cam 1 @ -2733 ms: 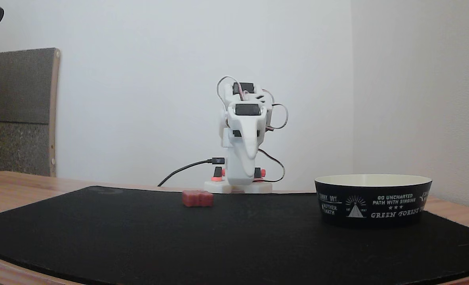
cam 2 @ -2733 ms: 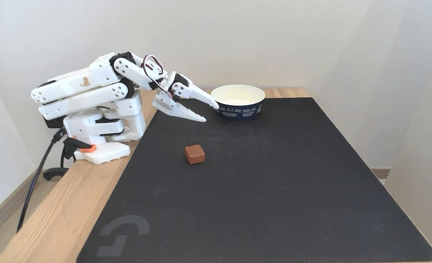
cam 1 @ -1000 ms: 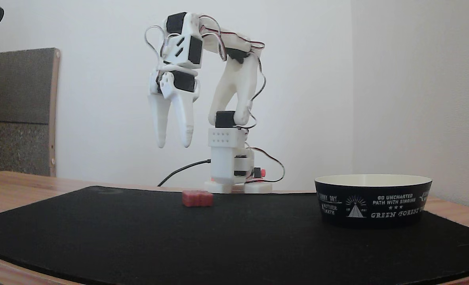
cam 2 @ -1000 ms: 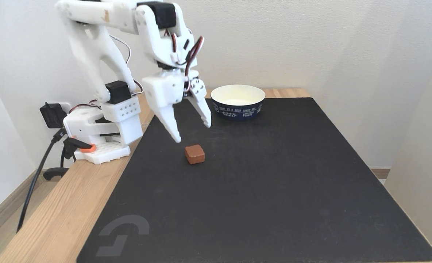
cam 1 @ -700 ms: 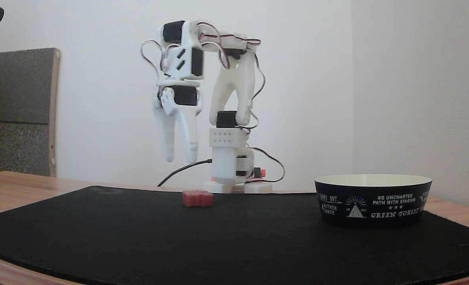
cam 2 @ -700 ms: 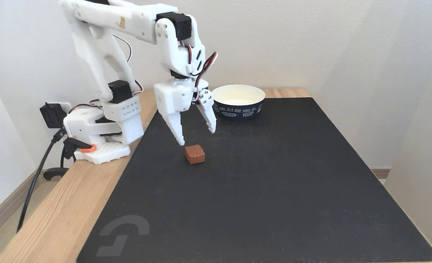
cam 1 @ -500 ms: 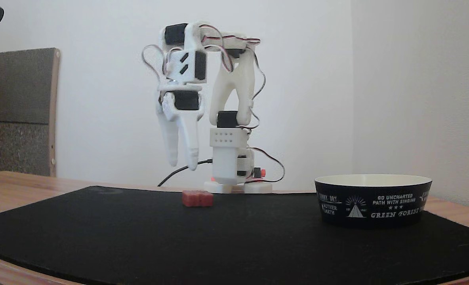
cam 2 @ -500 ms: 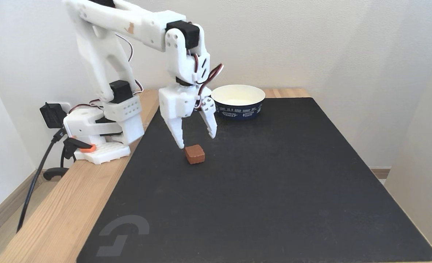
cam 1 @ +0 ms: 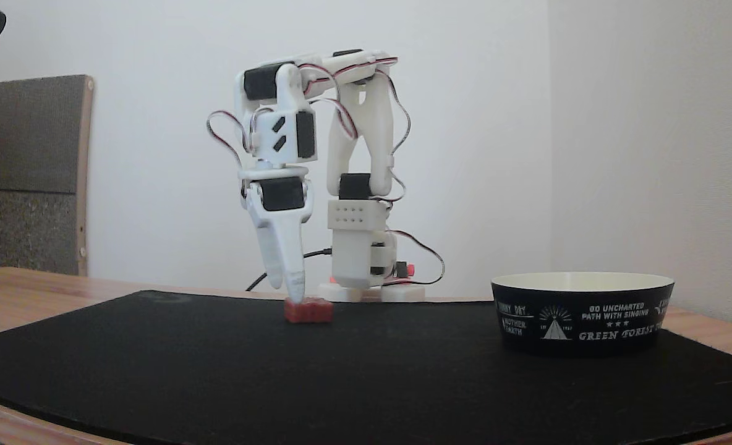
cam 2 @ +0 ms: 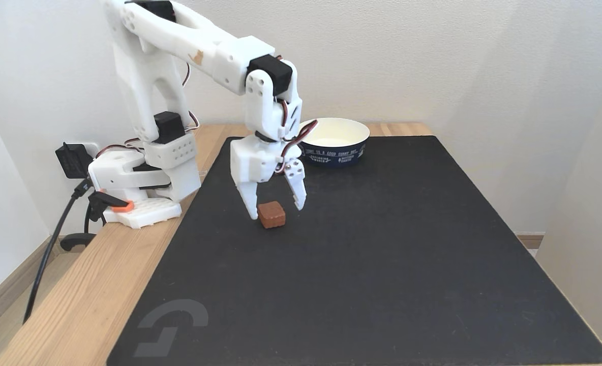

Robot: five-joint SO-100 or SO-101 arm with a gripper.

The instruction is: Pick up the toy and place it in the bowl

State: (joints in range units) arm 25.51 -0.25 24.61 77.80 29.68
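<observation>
On a black mat (cam 2: 382, 254) covering a wooden bench (cam 2: 77, 300), a white robot arm reached down over a small red toy (cam 2: 271, 214).
Its end effector (cam 2: 276, 211) was open, one finger on each side of the toy, which lay on the mat. Whether the fingers touched it could not be told. The bowl (cam 2: 332, 143) stood well apart, near the wall.

On bowl (cam 1: 582, 314), white print: "GO UNCHARTED PATH WITH SINGING", "GREEN FOREST", tent logo; other words too small. On mat (cam 2: 171, 327), grey logo mark.
</observation>
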